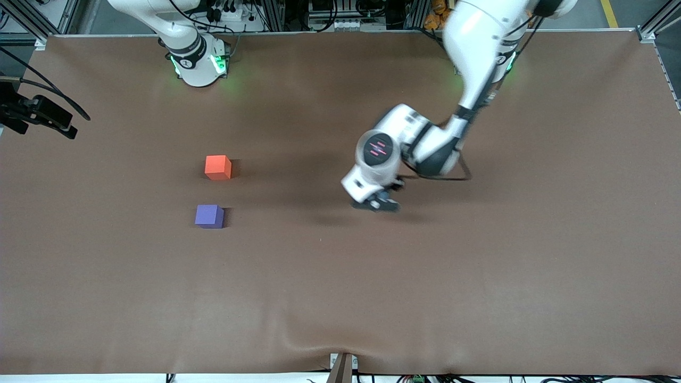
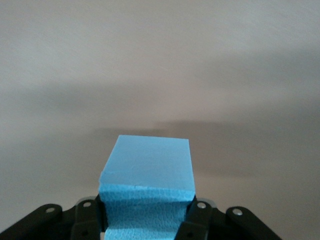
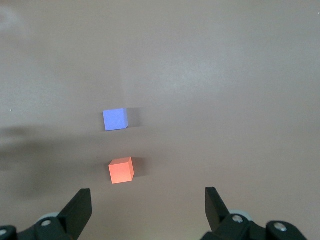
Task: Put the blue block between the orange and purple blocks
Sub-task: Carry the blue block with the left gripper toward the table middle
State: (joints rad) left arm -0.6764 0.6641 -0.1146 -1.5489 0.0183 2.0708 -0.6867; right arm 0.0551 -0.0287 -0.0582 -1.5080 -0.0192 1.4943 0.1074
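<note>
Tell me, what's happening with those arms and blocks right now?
Left end effector shut on blue block. Right end effector open, waiting above. Gap between orange block and purple block unobstructed.

A big brown table (image 1: 479,276) holds an orange block (image 1: 218,167) and a purple block (image 1: 209,216), the purple one at about six o'clock from the orange one, nearer to the front camera, with a bare gap between them, both toward the right arm's end.

No readable text, labels, brands or numbers appear on anything
</note>
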